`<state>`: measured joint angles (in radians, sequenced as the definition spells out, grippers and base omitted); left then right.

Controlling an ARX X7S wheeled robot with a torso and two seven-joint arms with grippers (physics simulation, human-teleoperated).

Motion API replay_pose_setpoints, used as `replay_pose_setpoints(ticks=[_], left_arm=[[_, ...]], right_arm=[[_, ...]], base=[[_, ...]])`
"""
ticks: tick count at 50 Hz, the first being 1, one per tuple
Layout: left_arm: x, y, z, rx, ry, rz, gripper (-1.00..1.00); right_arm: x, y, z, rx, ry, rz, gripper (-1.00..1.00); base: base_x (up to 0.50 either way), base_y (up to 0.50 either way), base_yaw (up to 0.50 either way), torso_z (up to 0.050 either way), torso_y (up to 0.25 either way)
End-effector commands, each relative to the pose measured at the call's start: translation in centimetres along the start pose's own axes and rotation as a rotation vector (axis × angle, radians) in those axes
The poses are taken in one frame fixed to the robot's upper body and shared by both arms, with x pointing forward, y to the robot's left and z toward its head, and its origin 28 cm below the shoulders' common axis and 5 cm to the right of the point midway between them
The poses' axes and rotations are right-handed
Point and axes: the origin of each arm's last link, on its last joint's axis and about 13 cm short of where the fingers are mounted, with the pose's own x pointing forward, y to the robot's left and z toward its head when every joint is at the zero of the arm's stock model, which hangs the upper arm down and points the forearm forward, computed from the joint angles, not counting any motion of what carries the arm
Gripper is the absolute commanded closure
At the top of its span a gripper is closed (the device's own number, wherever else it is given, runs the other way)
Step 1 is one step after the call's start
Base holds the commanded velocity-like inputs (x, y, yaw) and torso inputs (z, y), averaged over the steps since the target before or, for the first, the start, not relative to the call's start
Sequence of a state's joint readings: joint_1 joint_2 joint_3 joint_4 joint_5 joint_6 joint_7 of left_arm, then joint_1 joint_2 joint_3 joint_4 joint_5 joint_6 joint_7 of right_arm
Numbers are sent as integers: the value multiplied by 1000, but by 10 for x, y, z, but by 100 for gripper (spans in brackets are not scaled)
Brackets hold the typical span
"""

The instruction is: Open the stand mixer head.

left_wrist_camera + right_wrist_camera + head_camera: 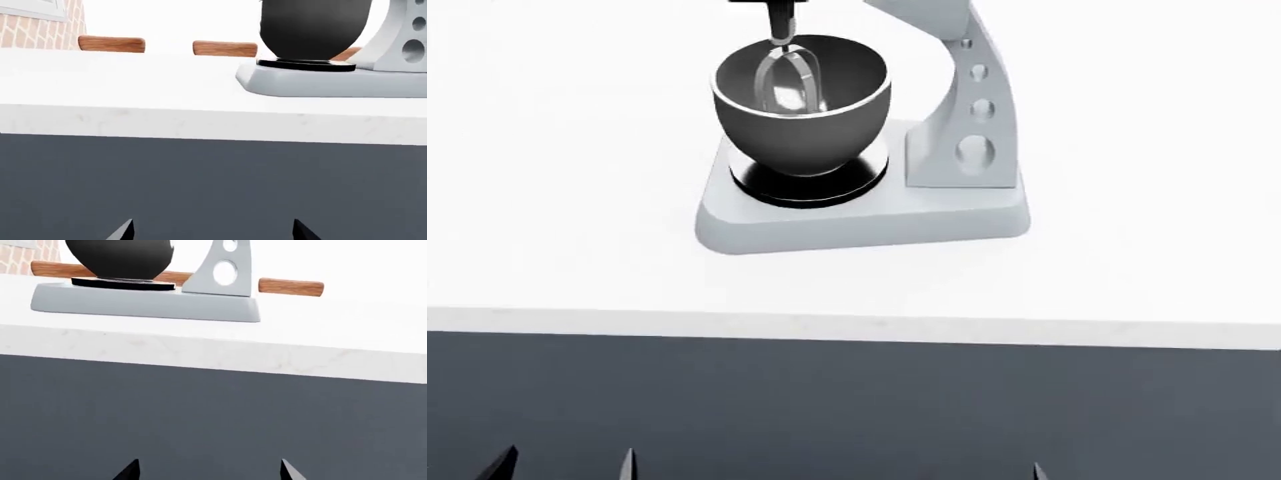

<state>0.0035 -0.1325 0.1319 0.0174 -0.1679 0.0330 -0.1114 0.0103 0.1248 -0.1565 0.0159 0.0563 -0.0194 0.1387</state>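
This is a kitchen, rendered in simulation. A broad white stone-look countertop (561, 200) with faint marbling along its edge tops a run of dark slate-grey cabinet fronts (213, 415). On the counter stands a light-grey stand mixer (961, 140) with a steel bowl (803, 105) seated on its flat base and a metal beater (785, 75) hanging into the bowl. Beyond the counter's far edge, wooden chair backs (111, 44) show, suggesting an island or breakfast bar with seating. A pale peach brick wall (33, 32) rises at one side, beneath a pale window frame
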Motion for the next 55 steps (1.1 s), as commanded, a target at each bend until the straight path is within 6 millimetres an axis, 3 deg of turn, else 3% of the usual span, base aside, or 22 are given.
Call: replay_pose_setpoints(ticks=[1,8,43,45,51,55], left_arm=[[-1,0,1,-22,-4,-10,-100],[-2,0,4,-49,-35,-5,-100],[0,1,3,4,15,7,-100],[-1,2,10,3,3,9,-100],[2,8,54,0,-52,55,-100],[1,8,66,-8,-84,53,-100]], right_arm=[[0,0,-1,3,10,6,-100],[0,0,-1,3,7,8,-100],[0,0,-1,-2,16,25,-100],[0,0,0,46,13,2,-100],[1,-2,13,40,-106,-19,-100],[1,-2,20,47,-152,-20,-100]], base=[[0,0,0,50,0],[0,0,0,7,0],[0,0,0,47,0],[0,0,0,0,0],[0,0,0,0,0],[0,0,0,0,0]])
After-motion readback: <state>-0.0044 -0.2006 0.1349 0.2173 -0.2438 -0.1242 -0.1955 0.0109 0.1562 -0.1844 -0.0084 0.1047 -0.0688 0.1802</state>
